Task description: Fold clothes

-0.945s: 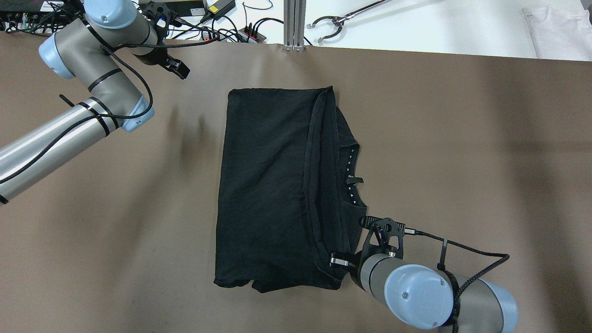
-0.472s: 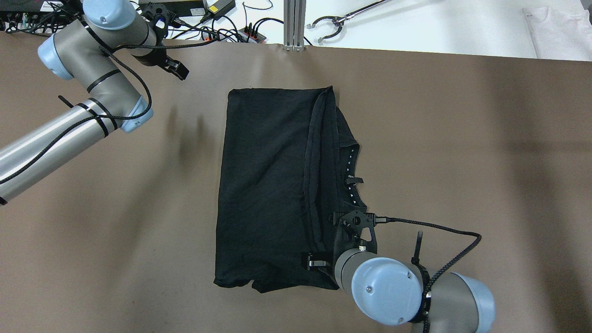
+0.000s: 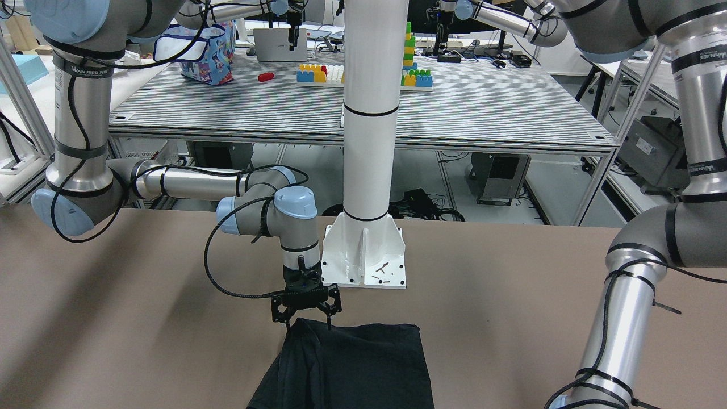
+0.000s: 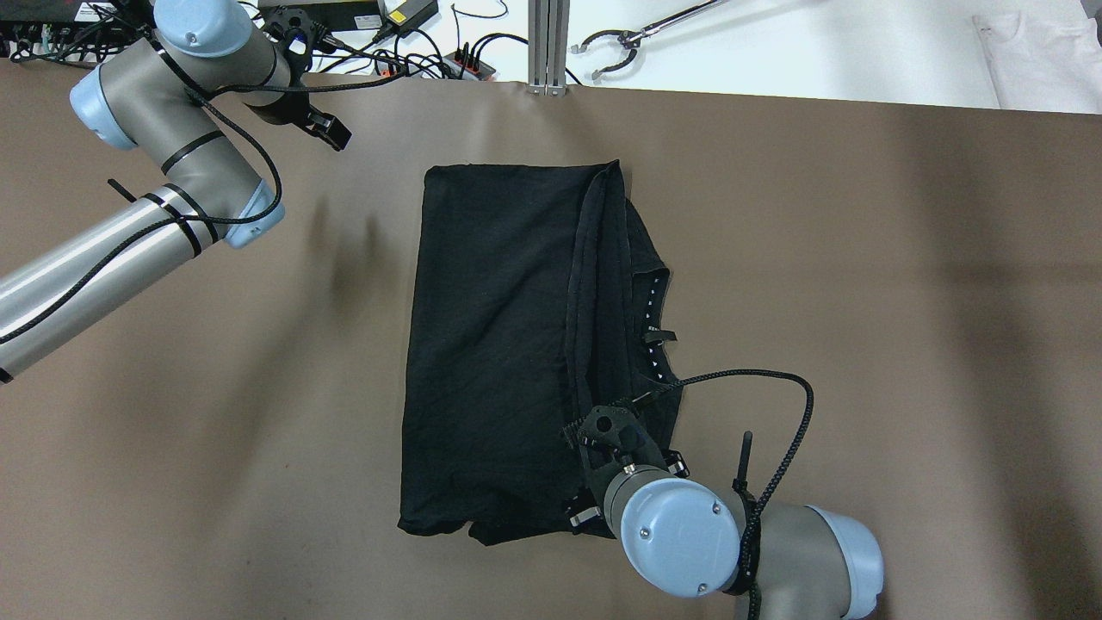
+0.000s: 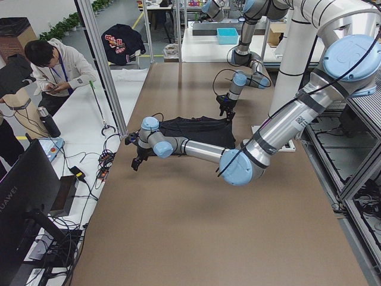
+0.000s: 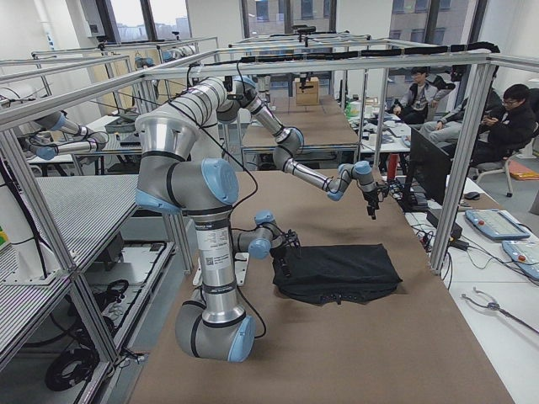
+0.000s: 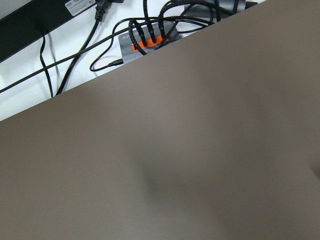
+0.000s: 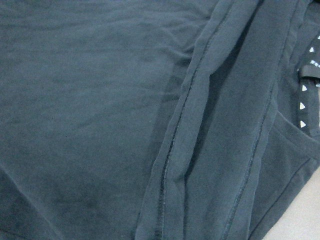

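Observation:
The clothes (image 4: pixel 499 344) are one black garment lying folded in a rough rectangle in the middle of the brown table (image 4: pixel 861 301), its collar with white marks (image 4: pixel 654 331) showing at the right edge. My right gripper (image 3: pixel 306 325) hangs just over the garment's near right corner, open, with nothing between its fingers. Black fabric (image 8: pixel 100 110) and two hem seams fill the right wrist view. My left gripper (image 4: pixel 331 133) is at the far left of the table, well away from the garment. Its fingers look apart and hold nothing.
The white pole's base plate (image 3: pixel 366 255) stands close behind my right gripper. Cables and a power strip (image 4: pixel 469 65), a grabber tool (image 4: pixel 620 43) and a white cloth (image 4: pixel 1042 52) lie beyond the table's far edge. People (image 5: pixel 53 65) sit past that edge.
My right arm has swung left, from beside the garment's near right corner to over it, and its wrist has turned. The left arm has hardly moved. The garment lies as before.

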`<state>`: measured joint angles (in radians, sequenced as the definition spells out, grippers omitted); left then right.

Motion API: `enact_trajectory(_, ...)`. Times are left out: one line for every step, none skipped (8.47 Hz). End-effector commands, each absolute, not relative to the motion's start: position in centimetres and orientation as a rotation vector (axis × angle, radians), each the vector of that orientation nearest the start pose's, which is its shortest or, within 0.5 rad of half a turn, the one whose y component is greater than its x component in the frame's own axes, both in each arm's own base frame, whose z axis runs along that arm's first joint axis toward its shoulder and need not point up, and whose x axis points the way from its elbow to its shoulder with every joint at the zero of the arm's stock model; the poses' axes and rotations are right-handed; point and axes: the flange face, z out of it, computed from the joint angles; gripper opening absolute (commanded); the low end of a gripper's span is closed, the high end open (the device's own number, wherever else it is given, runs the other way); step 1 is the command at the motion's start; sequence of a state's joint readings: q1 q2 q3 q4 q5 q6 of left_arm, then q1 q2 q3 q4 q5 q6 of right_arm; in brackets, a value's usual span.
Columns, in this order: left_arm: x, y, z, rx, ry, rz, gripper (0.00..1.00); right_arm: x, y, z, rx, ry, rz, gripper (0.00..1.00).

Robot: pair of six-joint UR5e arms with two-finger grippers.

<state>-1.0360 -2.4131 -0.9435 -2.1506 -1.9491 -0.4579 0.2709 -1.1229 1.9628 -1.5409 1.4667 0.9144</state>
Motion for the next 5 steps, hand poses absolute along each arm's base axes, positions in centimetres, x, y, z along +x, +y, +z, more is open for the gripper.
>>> enact_trajectory(35.07,-76.56,35.44,0.516,0.694,0.225,1.0,-52.9,-29.51,25.06,0.526,-0.638,-0.529,0.65)
enact_trajectory(35.3,-76.45,35.43,0.514,0.695,0.225,1.0,-53.17,-29.31,25.15,0.528,-0.633,-0.548,0.57)
enact_trajectory(35.3,-76.46,35.44,0.513,0.695,0.22,1.0,-53.33,-29.06,25.07,0.526,-0.636,-0.553,0.51)
enact_trajectory(35.29,-76.48,35.52,0.513,0.693,0.219,1.0,-53.38,-28.99,24.89,0.522,-0.643,-0.556,0.5)
enact_trajectory(35.29,-76.48,35.52,0.513,0.693,0.219,1.0,-53.42,-28.91,24.89,0.521,-0.644,-0.556,0.5)
